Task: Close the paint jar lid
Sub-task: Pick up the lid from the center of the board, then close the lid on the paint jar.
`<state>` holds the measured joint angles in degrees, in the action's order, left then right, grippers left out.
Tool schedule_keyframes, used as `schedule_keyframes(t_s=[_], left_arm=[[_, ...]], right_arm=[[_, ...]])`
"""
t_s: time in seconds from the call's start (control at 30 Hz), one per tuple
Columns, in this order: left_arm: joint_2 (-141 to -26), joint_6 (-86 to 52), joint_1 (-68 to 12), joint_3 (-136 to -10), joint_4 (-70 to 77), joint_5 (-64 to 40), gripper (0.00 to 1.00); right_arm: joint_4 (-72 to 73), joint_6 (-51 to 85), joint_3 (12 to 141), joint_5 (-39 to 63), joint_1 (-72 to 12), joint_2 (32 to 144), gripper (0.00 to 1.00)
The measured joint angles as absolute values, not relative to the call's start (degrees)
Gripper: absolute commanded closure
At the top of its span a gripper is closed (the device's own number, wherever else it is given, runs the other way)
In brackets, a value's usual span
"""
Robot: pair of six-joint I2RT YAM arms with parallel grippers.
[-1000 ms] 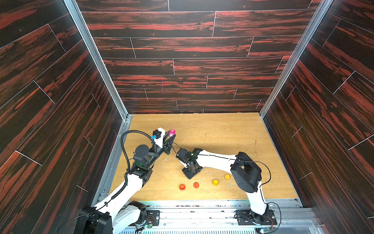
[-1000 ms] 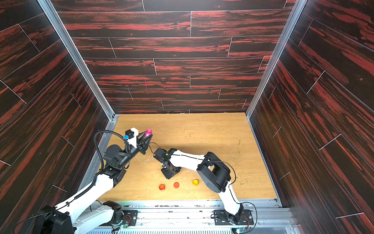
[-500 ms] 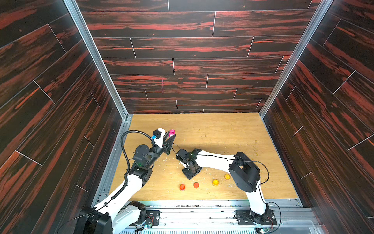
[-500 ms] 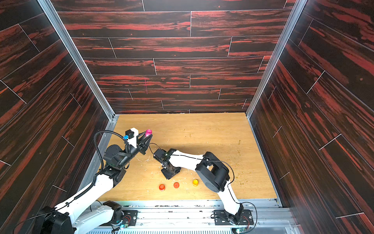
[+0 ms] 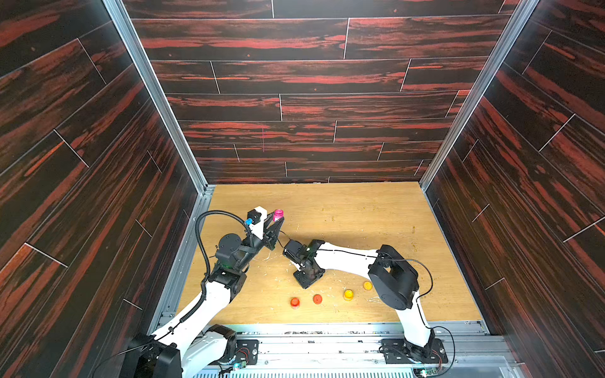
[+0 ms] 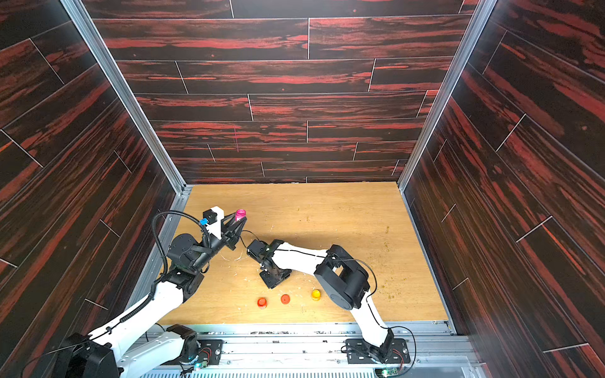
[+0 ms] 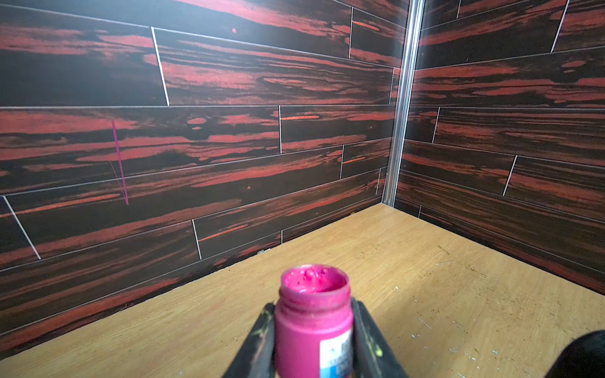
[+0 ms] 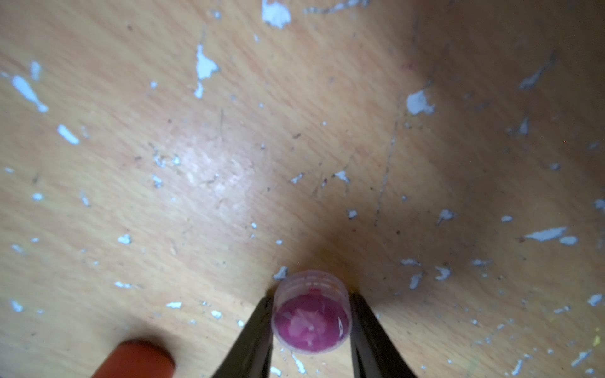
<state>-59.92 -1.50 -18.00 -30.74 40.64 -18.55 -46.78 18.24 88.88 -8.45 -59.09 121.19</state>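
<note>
The paint jar (image 7: pixel 312 320) is small and magenta, with a white-blue label and an open mouth showing wet pink paint. My left gripper (image 7: pixel 312 315) is shut on its body and holds it upright above the table's left side, as both top views show (image 5: pixel 278 215) (image 6: pixel 240 214). The lid (image 8: pixel 311 314) is a clear round cap smeared pink inside. It sits between the fingers of my right gripper (image 8: pixel 311 319), which press on both of its sides just over the wooden table. In both top views the right gripper (image 5: pixel 306 283) (image 6: pixel 273 282) points down, to the right of and nearer than the jar.
Near the front edge stand a red jar (image 5: pixel 295 302), a red lid (image 5: pixel 317 298), a yellow jar (image 5: pixel 348 294) and an orange lid (image 5: pixel 367 285). A red object (image 8: pixel 131 360) lies close to the right gripper. Dark wood-pattern walls enclose the table (image 5: pixel 360 222).
The right arm's elbow has shifted very slightly. The left gripper holds the jar in the same place.
</note>
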Motion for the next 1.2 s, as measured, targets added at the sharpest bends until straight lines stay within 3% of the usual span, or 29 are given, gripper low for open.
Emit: schedule_keyframes(t_s=[0.33, 0.5, 0.83, 1.2], left_arm=[[-59.90, -1.52, -18.00, -30.06, 40.60, -18.59, 0.79], [-62.24, -2.61, -18.00, -30.20, 42.63, -19.84, 0.79], [-73.71, -4.49, -18.74, -34.98, 47.27, -27.51, 0.80], [-77.78, -2.55, -23.90, -42.72, 44.51, -36.56, 0.81]], right_arm=[[-46.57, 18.31, 88.86, -8.73, -58.59, 121.05, 0.69], [-45.01, 18.35, 82.70, -5.50, -53.28, 113.86, 0.69], [-41.71, 15.11, 81.03, 12.43, -31.03, 93.67, 0.69], [-42.04, 11.25, 90.59, 31.86, -25.39, 92.55, 0.70]])
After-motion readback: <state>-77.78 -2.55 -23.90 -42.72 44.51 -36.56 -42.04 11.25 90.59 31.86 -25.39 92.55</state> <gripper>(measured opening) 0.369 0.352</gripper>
